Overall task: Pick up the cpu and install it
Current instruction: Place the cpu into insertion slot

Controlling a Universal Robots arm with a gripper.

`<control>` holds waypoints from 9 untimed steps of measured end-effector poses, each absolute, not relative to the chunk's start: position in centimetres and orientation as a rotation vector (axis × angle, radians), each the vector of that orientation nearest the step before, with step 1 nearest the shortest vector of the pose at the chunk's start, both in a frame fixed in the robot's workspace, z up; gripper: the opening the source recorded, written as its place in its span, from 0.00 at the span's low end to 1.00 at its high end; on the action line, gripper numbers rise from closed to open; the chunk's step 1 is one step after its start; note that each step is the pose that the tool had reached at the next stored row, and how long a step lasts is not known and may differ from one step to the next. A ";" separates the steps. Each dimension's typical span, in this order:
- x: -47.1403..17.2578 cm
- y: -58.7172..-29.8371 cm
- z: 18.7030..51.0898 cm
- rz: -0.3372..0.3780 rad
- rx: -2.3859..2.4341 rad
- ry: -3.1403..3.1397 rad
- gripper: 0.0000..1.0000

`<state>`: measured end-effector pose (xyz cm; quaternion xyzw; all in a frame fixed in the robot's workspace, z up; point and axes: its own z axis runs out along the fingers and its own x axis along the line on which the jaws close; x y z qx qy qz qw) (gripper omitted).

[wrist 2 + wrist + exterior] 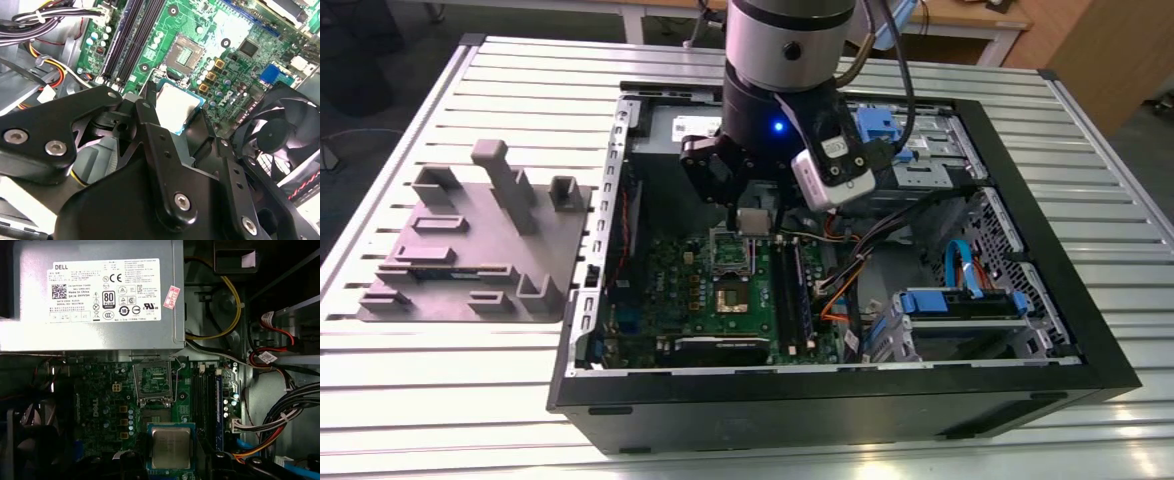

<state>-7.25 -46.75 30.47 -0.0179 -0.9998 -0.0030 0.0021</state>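
My gripper, closed on the cpu, hangs with the open socket at its 6 o'clock in the exterior view; misalignment could damage that socket.

White label on silver-grey PSU box in the first wrist view: small print in rows, barcodes + a QR square at one end, a row of cert. marks, a boxed badge mid-label. Pink sticker beside the label's right edge: print too small to tell. White lettering on green mobo near the socket. White tags on red cables, illegible.
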 end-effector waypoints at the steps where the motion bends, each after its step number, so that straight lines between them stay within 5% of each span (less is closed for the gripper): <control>1: -7.2 -46.8 30.5 -0.009 -0.056 -3.137 0.47; 9: -7.3 -46.7 30.5 -0.009 -0.056 -3.137 0.47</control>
